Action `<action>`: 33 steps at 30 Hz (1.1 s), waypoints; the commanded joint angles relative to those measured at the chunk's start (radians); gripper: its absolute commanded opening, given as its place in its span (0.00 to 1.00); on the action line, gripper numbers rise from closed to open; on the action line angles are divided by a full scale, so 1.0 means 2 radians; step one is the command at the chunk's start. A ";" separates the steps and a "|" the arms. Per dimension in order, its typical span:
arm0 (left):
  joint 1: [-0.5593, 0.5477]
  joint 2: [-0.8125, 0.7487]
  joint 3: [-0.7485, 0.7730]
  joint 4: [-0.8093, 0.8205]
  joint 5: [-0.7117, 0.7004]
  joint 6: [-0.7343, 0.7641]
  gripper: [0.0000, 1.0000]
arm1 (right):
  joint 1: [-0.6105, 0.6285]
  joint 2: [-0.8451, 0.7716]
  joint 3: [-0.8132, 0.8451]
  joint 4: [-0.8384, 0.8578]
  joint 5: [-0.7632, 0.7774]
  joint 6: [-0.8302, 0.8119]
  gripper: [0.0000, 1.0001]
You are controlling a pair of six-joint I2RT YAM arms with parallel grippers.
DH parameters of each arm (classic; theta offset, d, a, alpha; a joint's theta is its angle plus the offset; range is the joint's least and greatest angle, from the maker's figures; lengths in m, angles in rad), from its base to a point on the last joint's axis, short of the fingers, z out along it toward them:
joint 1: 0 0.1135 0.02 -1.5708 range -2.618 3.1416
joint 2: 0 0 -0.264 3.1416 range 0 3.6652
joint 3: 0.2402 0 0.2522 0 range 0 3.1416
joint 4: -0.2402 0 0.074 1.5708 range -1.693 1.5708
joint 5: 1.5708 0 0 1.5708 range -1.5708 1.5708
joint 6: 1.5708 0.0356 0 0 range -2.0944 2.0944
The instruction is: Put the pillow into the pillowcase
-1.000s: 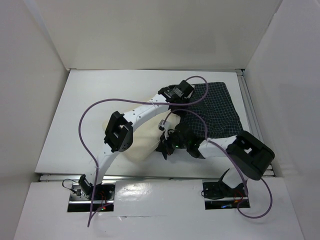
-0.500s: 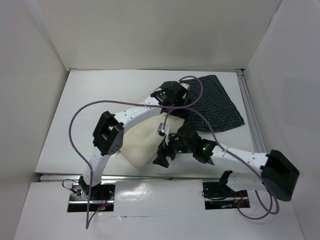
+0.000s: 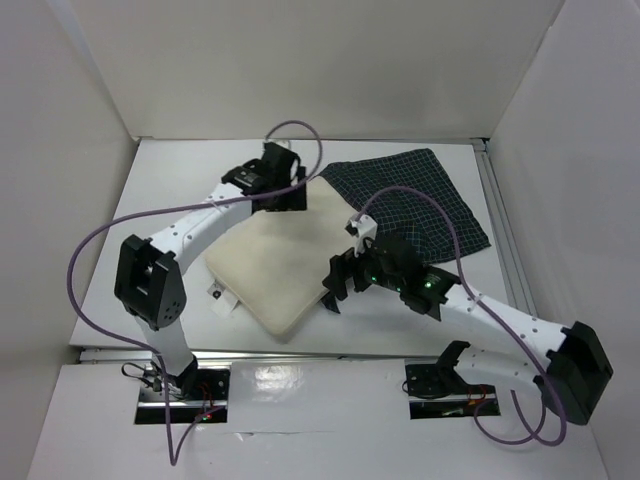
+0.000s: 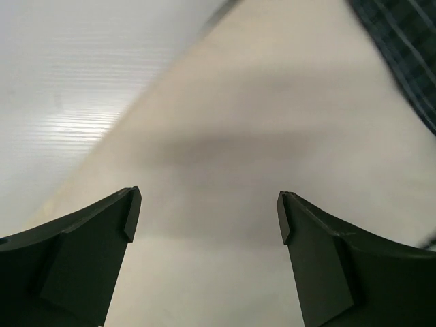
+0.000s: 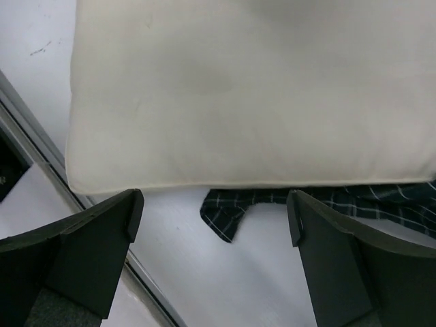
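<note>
The cream pillow point(image 3: 275, 265) lies flat in the middle of the table, its white tag point(image 3: 216, 293) at the near left corner. The dark checked pillowcase point(image 3: 420, 205) lies at the back right, with its left edge tucked under the pillow's right side. My left gripper point(image 3: 288, 196) hovers open over the pillow's far edge; in its wrist view the pillow point(image 4: 259, 136) fills the space between the fingers of the left gripper point(image 4: 208, 204). My right gripper point(image 3: 334, 288) stands open at the pillow's near right edge. Its wrist view shows the right gripper point(image 5: 214, 204) over bare table, facing the pillow point(image 5: 252, 88) and a pillowcase corner point(image 5: 228, 211).
White walls enclose the table point(image 3: 160, 210) on the left, back and right. A metal rail point(image 3: 500, 230) runs along the right edge, and the front edge rail point(image 5: 41, 136) shows beside the right fingers. Purple cables point(image 3: 90, 260) loop off both arms.
Both grippers went from shut to open. The left arm swung back and left off the pillowcase. The right arm rose, and the pillow now lies uncovered.
</note>
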 commanded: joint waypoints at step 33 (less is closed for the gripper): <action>-0.035 -0.221 -0.251 -0.074 -0.055 -0.158 0.87 | -0.046 0.205 0.217 -0.031 0.028 -0.120 1.00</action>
